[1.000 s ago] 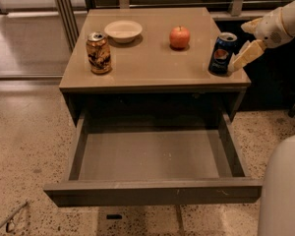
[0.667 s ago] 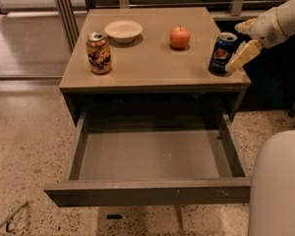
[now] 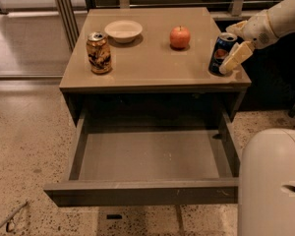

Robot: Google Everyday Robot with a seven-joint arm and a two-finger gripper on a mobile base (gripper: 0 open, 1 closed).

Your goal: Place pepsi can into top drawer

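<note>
The pepsi can (image 3: 219,53), dark blue with a silver top, stands upright near the right edge of the table top (image 3: 152,58). My gripper (image 3: 230,47) reaches in from the right and is open. One finger (image 3: 236,58) lies along the can's near right side and the other (image 3: 237,27) is just behind the can's top. The can rests on the table. The top drawer (image 3: 147,156) is pulled out wide below the table top, and its grey floor is bare.
A gold-brown patterned can (image 3: 98,52) stands at the table's left front. A white bowl (image 3: 123,30) and a red apple (image 3: 180,37) sit at the back. My white base (image 3: 273,181) rises at the lower right, beside the drawer's right front corner.
My gripper has moved left, closing in around the pepsi can. The can has not moved. My base fills more of the lower right.
</note>
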